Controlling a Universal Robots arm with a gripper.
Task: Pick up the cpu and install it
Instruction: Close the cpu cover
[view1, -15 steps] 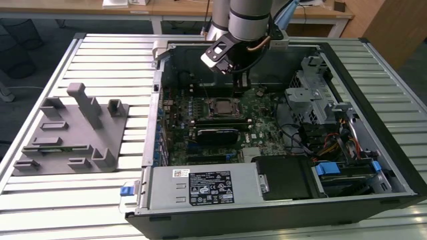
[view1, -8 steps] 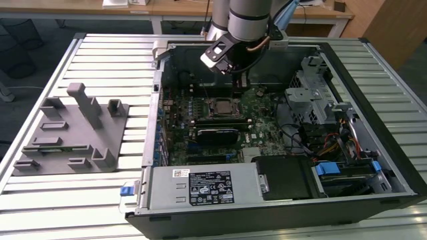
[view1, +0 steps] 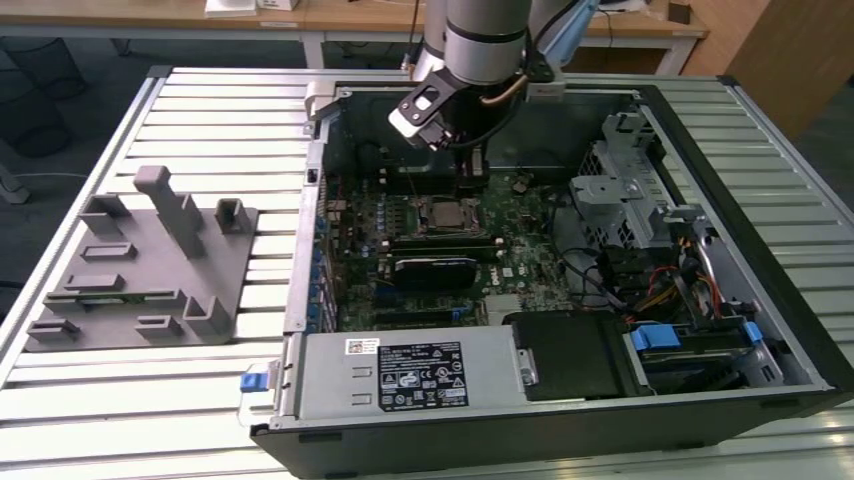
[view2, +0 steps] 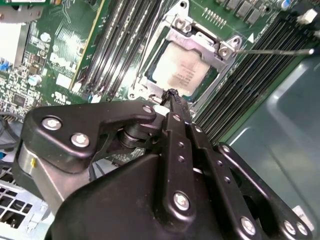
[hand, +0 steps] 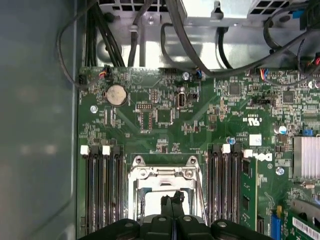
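Second wrist view shows your black gripper (view2: 172, 95), fingers pressed together on nothing, at the edge of the silvery-white square cpu (view2: 184, 72) seated inside its metal socket frame (view2: 200, 42).

even bright light, pale glare on the table (view1: 200, 110), shadow inside the computer case (view1: 534, 445).

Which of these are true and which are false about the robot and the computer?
1. The cpu lies in the socket on the motherboard. True.
2. The end effector grips the cpu. False: it is shut, just above the cpu.
3. The computer case lies open on a slatted table. True.
4. The grey rack stands inside the case. False: it stands on the table, at the exterior view's left of the case.
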